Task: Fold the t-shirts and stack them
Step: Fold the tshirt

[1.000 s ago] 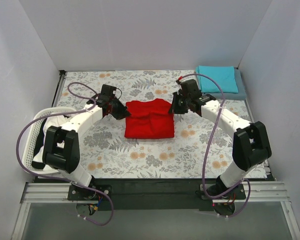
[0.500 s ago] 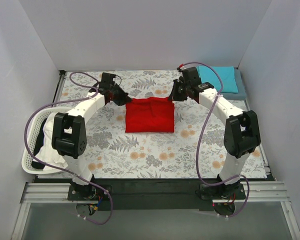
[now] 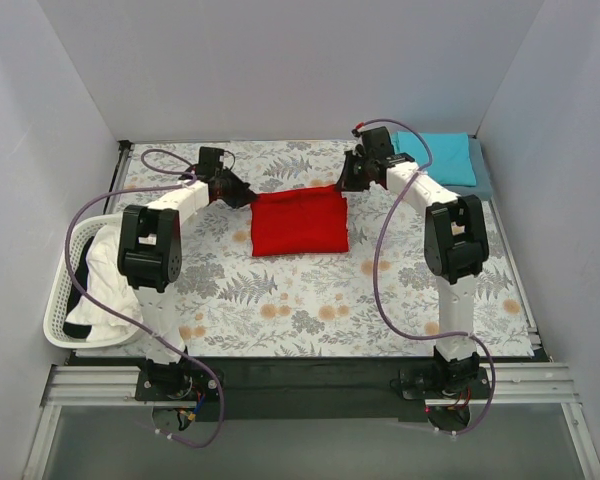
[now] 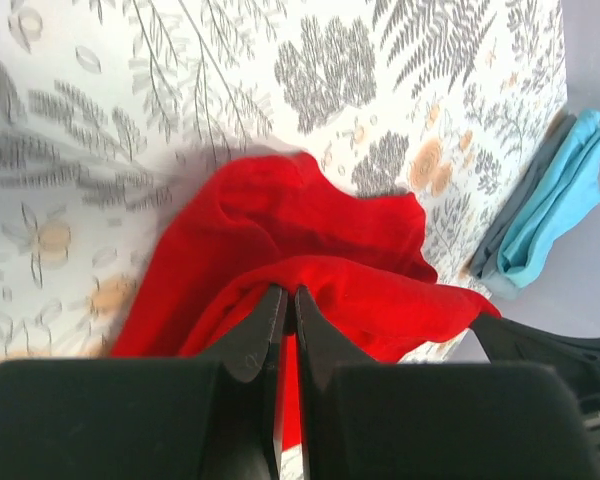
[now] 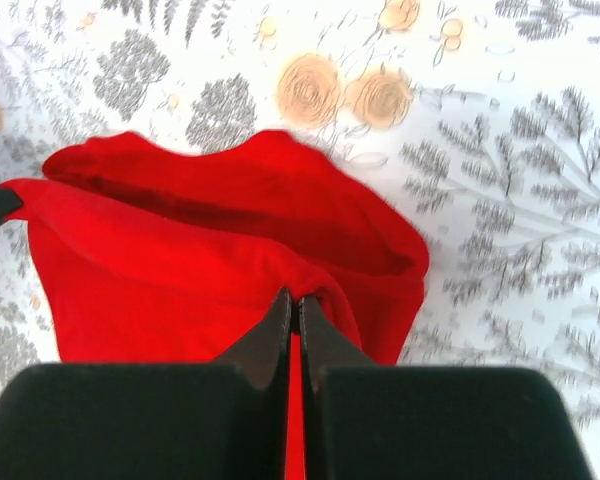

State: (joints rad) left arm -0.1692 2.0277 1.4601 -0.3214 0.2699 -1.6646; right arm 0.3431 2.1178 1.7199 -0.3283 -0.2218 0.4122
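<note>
Top external view: left claw (image 3: 246, 198) and right claw (image 3: 344, 188) each clenched on a far corner of red t-shirt (image 3: 298, 226), likely lifting its folded edge to finish the fold, mid-desk (image 3: 280, 300); teal t-shirt (image 3: 438, 158) stacked on grey-blue t-shirt (image 3: 483, 184), far right.

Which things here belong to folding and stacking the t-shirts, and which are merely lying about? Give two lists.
Part of the job: red t-shirt; teal t-shirt; grey-blue t-shirt beneath the teal one; white lattice basket.

Lying about: floral table cover.
</note>
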